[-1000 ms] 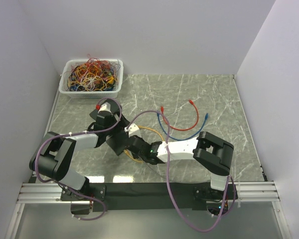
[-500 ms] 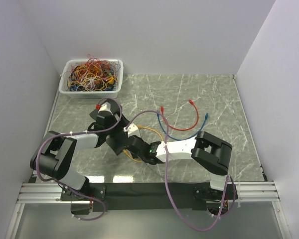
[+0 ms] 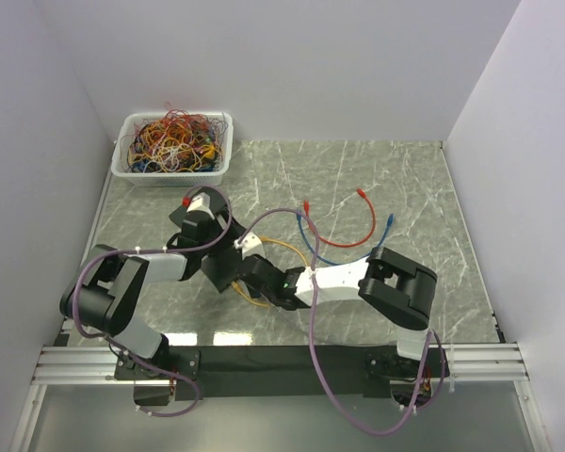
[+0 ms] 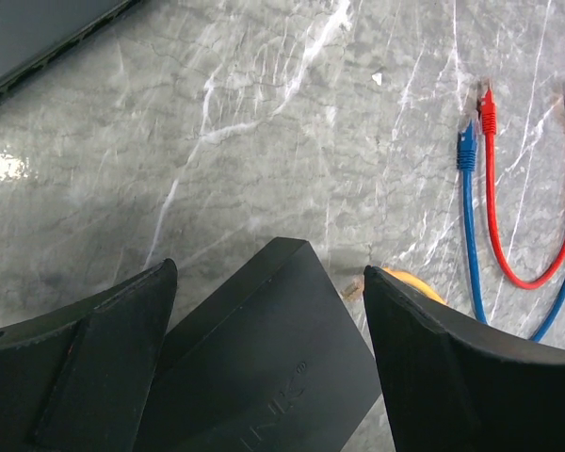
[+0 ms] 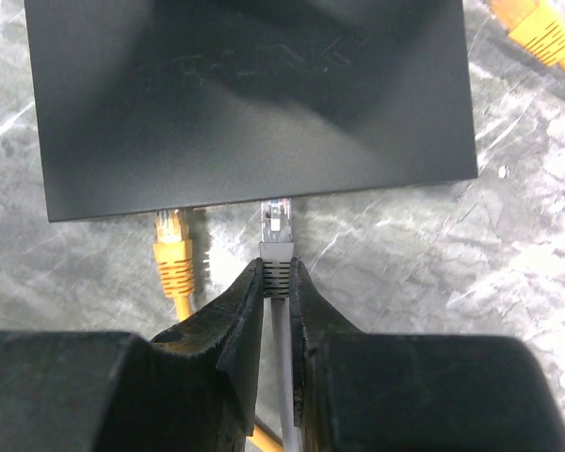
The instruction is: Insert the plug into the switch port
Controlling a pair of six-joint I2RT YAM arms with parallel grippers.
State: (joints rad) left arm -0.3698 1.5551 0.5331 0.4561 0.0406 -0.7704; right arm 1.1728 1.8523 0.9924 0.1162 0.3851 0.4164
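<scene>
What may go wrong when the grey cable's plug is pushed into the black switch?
1. The clear plug on the grey cable sits only at the edge of the flat black switch box; the port is hidden, so it may jam against the housing.
2. The open left hand only straddles the switch, so a push may slide it.
3. The neighbouring orange plug is close beside; the right hand may knock it.

**Ports out of sight, grip unclear**

From the right wrist, the flat black network switch (image 5: 250, 104) shows only its lid. Its ports are hidden under the near edge, so whether the clear-tipped grey cable plug (image 5: 278, 224) has entered one cannot be told. In the left wrist view the switch runs off the bottom edge, hiding any contact with the left gripper (image 4: 268, 282).
</scene>
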